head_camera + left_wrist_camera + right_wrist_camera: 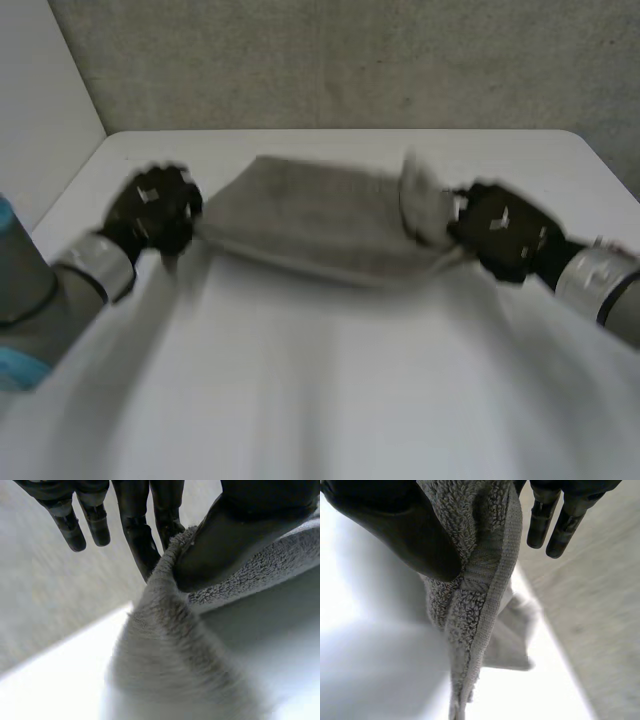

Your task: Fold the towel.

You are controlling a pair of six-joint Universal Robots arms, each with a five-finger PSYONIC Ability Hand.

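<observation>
Head view: towel [325, 225] is hanging stretched between both hands across the middle of the frame, grey terry, sagging a bit in the centre. Can't tell if its low edge is touching the table [330, 400].

Left hand [152, 212] is sitting at centre left of the frame, gripping the towel's left end. Left wrist view: left thumb [235, 525] is pressing the towel edge against two fingers [137, 535], so the hand is clamping on cloth. The other fingers are pointing out straight, apart and touching nothing. From the pinch the towel is running down and away towards the table.

Right hand [500, 232] is sitting at centre right, gripping the towel's right end, with a loose corner sticking up just left of it. Right wrist view: right thumb [395, 525] is pinching a bunched fold of towel against the hand, and the stitched hem is hanging down from the pinch. Two free fingers [555, 515] are staying straight beside the cloth.

Surface: the table is plain white and matte, taking up the lower two thirds of the frame, with rounded far corners. Both grey arms are coming in from the lower left and right edges.

Room: a rough grey wall [350, 60] is running across the top of the frame behind the table. A white panel [35, 90] is standing at upper left.
</observation>
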